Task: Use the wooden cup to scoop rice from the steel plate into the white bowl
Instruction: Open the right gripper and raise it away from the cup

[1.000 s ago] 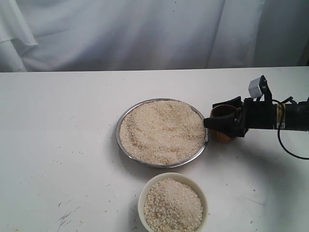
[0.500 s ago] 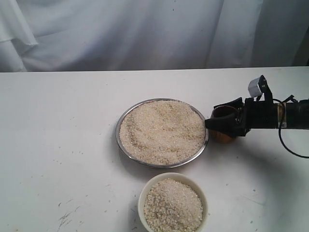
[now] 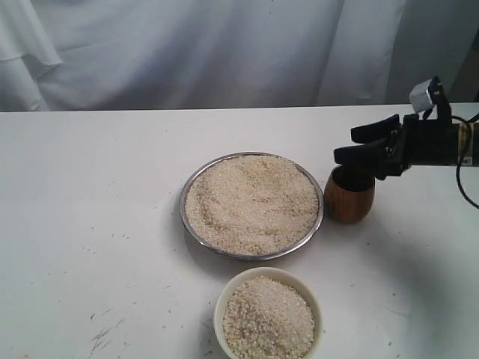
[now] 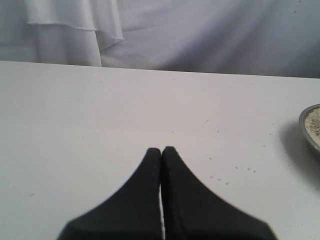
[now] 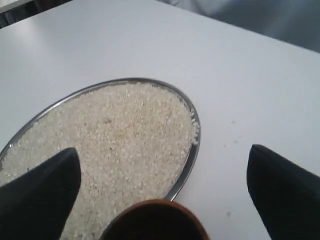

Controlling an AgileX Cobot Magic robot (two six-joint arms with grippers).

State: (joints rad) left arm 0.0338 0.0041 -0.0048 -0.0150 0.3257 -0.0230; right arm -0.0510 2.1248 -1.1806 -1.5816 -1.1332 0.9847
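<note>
- The right hand (image 3: 346, 145) has lifted off the wooden cup (image 3: 349, 196). A second ago its fingers sat around the cup at rim height. Now it hangs above the cup and farther toward the right edge of the exterior view.
- Its fingers are spread wide and grasp nothing. In the right wrist view the two dark fingertips stand well apart, with the cup's rim below and between them.
- The cup stands upright and free on the counter (image 3: 90, 187), just beside the right rim of the steel plate (image 3: 182, 202), in the same spot as before. Its interior looks dark.
- The rice (image 3: 251, 202) fills the plate as it did earlier. The white bowl (image 3: 218, 314), near the front edge and just in front of the plate, holds its own heap of rice, unchanged.
- The left hand (image 4: 161, 150) is clenched, its fingers pressed together with nothing between them. It is over bare counter, with the plate's edge off to one side.
- A yellow band (image 3: 471, 143) on the right arm is too small to read.
</note>
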